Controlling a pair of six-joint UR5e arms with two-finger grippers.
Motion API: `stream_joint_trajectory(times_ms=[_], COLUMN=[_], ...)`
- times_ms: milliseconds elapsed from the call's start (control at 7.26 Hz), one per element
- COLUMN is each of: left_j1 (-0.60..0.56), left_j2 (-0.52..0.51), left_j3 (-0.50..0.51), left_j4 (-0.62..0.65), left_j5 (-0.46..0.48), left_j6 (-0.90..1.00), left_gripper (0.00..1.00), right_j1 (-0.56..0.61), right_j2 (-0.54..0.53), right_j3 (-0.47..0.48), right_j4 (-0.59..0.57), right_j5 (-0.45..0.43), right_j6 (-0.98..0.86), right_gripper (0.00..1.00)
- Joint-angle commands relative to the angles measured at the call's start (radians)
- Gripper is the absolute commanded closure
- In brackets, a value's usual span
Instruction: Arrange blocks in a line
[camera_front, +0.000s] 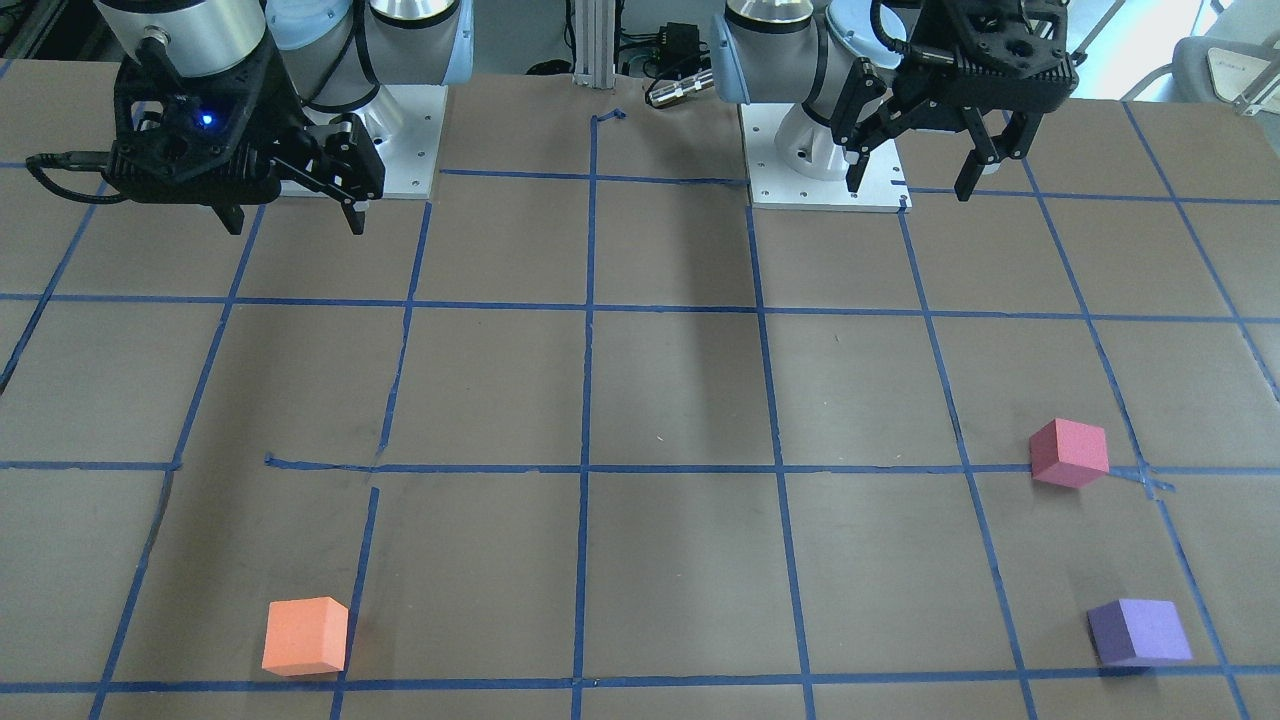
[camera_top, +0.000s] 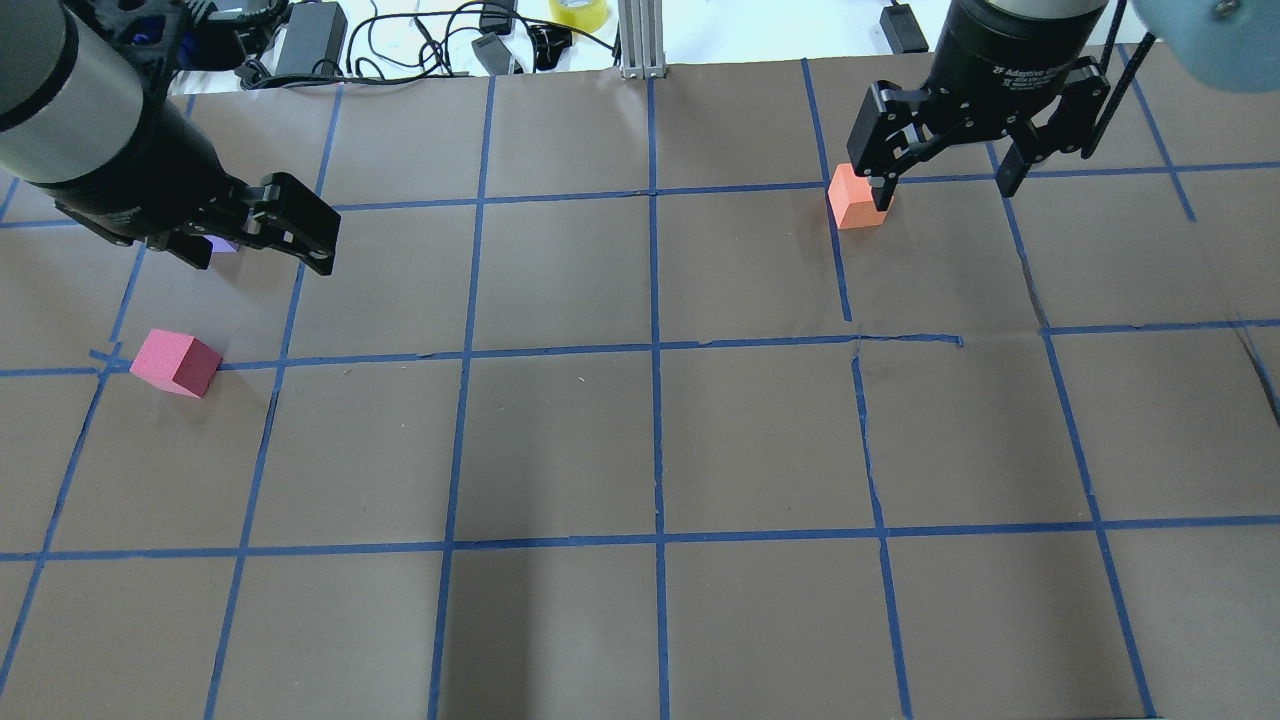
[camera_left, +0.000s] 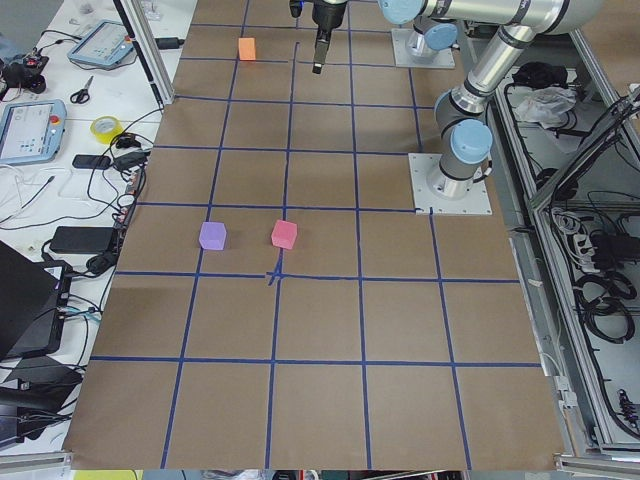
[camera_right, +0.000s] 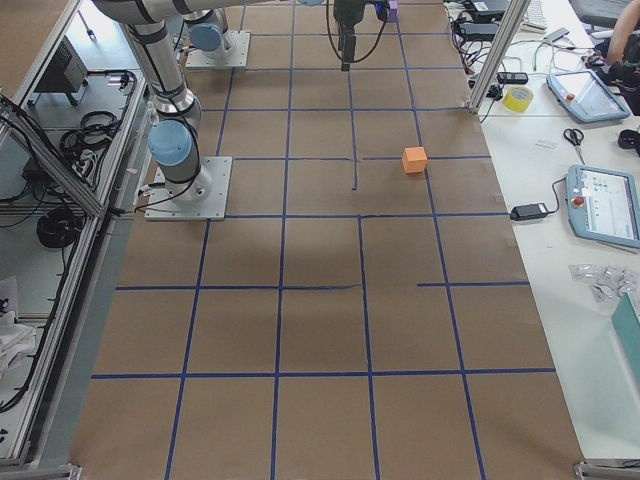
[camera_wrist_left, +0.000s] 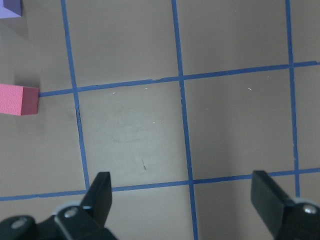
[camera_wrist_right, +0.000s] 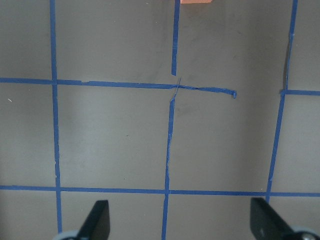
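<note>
Blocks to be lined up are found scattered: a small orange matte foam cube (camera_front: 305, 636), a small pinkish-red matte foam cube (camera_front: 1069, 453) and a small purple matte foam cube (camera_front: 1138, 632). All are set flat on the brown paper-covered bench (camera_front: 680, 400), which is marked with a blue tape grid (camera_front: 588, 470). No line has been formed and no cube is held, so the task is judged to be at its very start, with the first approach not yet made.

For the next move, one hand is expected to be lowered over its nearest cube with the fingers squared to opposite faces, then clenched lightly, as foam is likely to be squashed by a hard grip. The orange cube is judged the likeliest to be carried across, since the other pair is set close together.

The left hand (camera_front: 910, 187) is seen raised above the bench, spread wide and empty, with nothing touched by its fingers. The pinkish-red cube is placed ahead of it and to its outer side, just beside a tape crossing. The purple cube is placed farther out, near the pinkish-red one but apart from it. The right hand (camera_front: 295, 225) is likewise raised, released wide and empty. The orange cube is placed ahead of it, well apart from the other two.
</note>
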Motion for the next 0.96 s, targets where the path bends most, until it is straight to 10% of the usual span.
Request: stream_joint_trajectory(times_ms=[0, 826], left_j1=[-0.006, -0.006], left_j2=[-0.002, 0.0], left_j3=[-0.002, -0.021], left_j4=[-0.002, 0.002], left_j5=[-0.002, -0.002], left_j6=[0.002, 0.001], left_gripper=[0.0, 0.0], right_j1=[-0.001, -0.001], right_j2=[0.001, 0.01], right_j3=[0.0, 0.002], right_j4=[-0.002, 0.019], right_j5=[0.0, 0.002], right_j6=[0.0, 0.011], right_gripper=[0.0, 0.0])
